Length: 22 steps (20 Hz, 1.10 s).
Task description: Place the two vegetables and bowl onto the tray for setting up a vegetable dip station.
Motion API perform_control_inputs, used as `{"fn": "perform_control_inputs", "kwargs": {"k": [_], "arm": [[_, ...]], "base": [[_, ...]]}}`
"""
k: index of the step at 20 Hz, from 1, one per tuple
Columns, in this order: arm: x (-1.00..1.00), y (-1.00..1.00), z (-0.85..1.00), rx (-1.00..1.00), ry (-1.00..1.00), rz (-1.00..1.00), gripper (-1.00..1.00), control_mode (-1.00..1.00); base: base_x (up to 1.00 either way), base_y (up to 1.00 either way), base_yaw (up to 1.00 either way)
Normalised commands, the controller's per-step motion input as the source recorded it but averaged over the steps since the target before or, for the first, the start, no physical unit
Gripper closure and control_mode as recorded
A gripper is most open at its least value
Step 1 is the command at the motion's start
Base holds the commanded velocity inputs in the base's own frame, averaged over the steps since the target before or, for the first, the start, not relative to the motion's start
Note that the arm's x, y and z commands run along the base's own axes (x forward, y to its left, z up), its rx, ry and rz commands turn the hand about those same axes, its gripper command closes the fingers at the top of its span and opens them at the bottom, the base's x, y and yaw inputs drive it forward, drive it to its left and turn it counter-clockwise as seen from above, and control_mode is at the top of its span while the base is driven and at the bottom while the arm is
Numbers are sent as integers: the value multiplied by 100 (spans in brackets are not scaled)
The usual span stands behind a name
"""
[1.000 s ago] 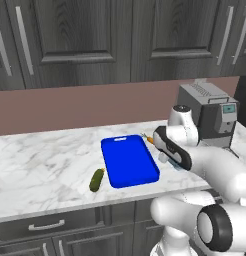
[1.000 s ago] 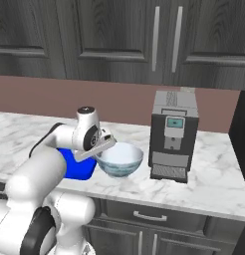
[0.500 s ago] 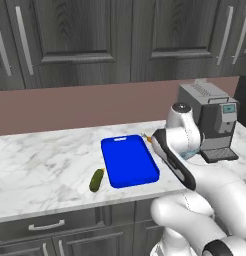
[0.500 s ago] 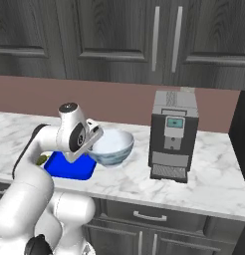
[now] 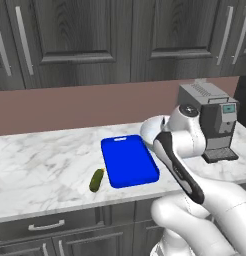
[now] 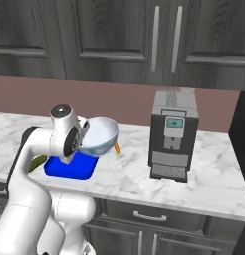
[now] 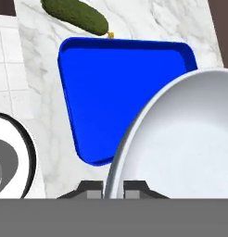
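My pincer (image 7: 114, 187) is clamped on the rim of the pale blue round bowl (image 6: 99, 135), held tilted above the flat blue rectangular tray (image 7: 116, 92), whose long axis runs away from the counter (image 5: 40, 160) edge.

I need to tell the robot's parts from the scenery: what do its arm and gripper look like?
A glossy white, rounded arm with a dark grey seam band and a dark round joint cap. The gripper ends in two small dark grey fingertips. No cables visible.
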Motion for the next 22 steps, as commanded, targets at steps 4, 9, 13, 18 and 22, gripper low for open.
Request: {"fn": "perform_control_inputs", "kwargs": {"k": [4, 9, 13, 18, 22], "arm": [[1, 31, 16, 0, -4, 37, 100, -100], [9, 34, 4, 0, 0, 35, 100, -100], [23, 30, 0, 1, 0, 30, 100, -100], [36, 18, -2, 0, 10, 21, 100, -100], [33, 3, -7, 0, 15, 12, 100, -100]], "base": [[0, 0, 0], [0, 0, 0], [0, 0, 0], [0, 0, 0], [0, 0, 0]]}}
